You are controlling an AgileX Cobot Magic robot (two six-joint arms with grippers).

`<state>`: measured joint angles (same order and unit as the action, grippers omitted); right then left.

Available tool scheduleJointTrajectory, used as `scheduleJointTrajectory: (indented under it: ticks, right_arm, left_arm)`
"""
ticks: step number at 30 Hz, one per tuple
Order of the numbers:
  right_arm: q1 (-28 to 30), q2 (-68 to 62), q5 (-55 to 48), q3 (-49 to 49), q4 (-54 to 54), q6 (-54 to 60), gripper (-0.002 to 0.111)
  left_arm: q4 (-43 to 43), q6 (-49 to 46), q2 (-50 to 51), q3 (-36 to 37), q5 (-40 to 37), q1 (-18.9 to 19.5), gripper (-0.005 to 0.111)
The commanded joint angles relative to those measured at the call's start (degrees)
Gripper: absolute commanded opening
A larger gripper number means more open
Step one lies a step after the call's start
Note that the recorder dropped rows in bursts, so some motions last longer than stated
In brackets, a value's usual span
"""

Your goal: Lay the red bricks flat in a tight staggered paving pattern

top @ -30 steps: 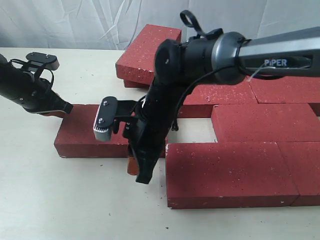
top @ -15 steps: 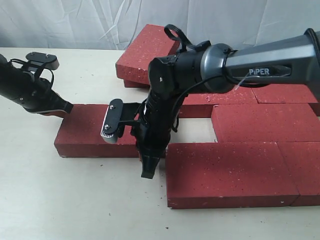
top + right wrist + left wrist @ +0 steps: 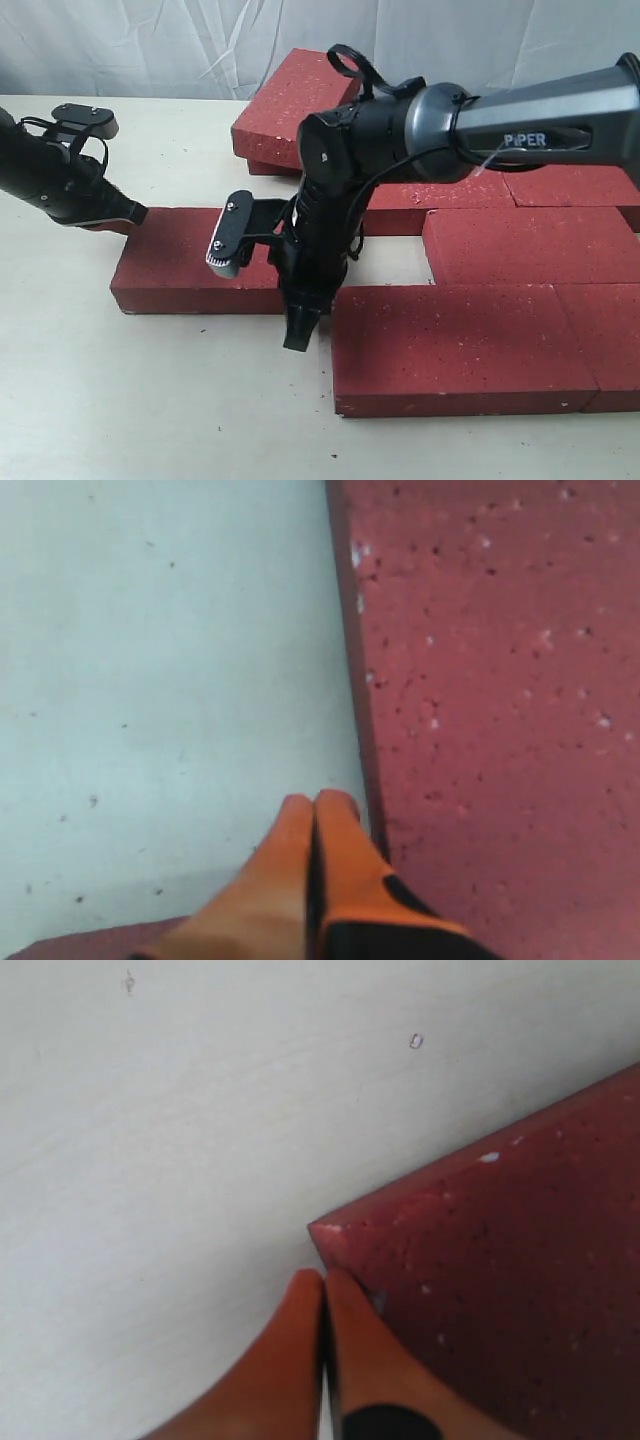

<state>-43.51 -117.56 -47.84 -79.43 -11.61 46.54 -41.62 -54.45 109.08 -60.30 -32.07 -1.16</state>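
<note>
A loose red brick (image 3: 170, 265) lies flat left of the paved group, close to the front brick (image 3: 460, 345). My left gripper (image 3: 135, 213) is shut and empty, its tips touching that loose brick's far left corner. In the left wrist view the orange fingertips (image 3: 345, 1295) meet right at the corner of the loose brick (image 3: 500, 1260). My right gripper (image 3: 296, 340) points down, shut and empty, beside the front brick's left end. The right wrist view shows that gripper (image 3: 315, 802) against the edge of the front brick (image 3: 500, 680).
More red bricks (image 3: 530, 240) lie flat in rows at the right, running off the frame. A tilted stack of bricks (image 3: 300, 95) sits at the back. The white table (image 3: 150, 400) stretches left and front; a white curtain hangs behind.
My right gripper has swung slightly right and away from the table's front, nearing the front brick's left end. The left arm has stayed put.
</note>
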Motion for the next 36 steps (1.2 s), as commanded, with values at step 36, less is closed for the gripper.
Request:
scheduleJointTrajectory:
  ticks: [36]
  right_arm:
    - [22.03, 1.88, -2.55, -0.79, -14.65, -0.12, -0.001]
  left_arm:
    - [-3.86, -1.74, -0.10, 0.16, -3.27, -2.50, 0.000]
